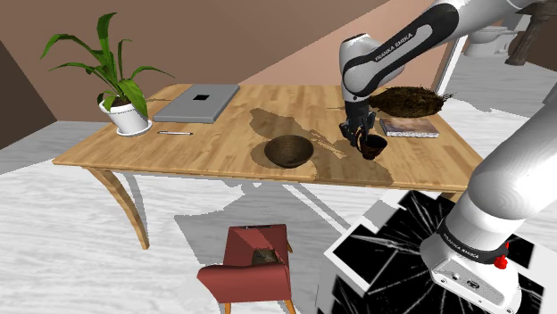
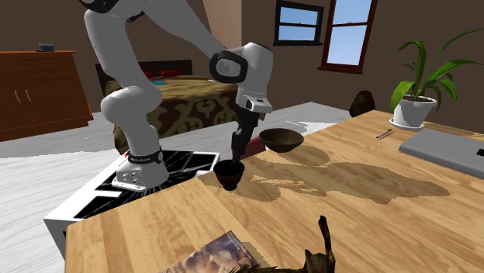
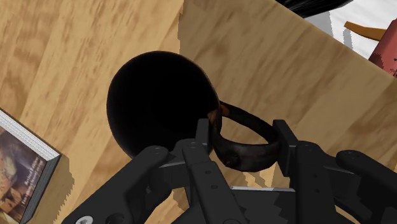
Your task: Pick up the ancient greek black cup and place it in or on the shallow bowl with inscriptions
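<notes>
Upright black cup (image 1: pixel 372 146) near dark bowl (image 1: pixel 288 151)

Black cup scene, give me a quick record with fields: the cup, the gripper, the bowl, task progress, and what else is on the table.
cup: black cup, upright on the wooden table
gripper: gripper right at the cup, over its looped handle
bowl: dark shallow bowl, empty, apart from the cup, toward the shoulder view's left
progress: cup not yet in the bowl
other items: potted plant, grey laptop, pen, book
</notes>
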Robot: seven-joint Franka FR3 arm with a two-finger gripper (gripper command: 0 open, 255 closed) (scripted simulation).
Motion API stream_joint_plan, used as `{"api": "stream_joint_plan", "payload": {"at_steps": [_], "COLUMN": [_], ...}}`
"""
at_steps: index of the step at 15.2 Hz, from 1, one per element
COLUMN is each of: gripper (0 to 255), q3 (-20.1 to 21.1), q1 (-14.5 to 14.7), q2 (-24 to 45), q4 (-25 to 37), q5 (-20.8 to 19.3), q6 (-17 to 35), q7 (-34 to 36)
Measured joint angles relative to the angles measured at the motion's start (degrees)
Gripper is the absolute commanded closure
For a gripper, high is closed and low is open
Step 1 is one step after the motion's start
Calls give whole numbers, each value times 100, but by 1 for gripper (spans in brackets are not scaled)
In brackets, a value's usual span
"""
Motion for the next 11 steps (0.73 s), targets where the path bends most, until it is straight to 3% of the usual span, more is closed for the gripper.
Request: {"api": "stream_joint_plan", "payload": {"at_steps": [5,11], "gripper": [255,255], "q3": [0,11], "q1": [0,9], "q2": [-24,-293], "q4": [16,232], "q5": [3,39], "q6": [-41,-522], "q7": [-7,-70]}}
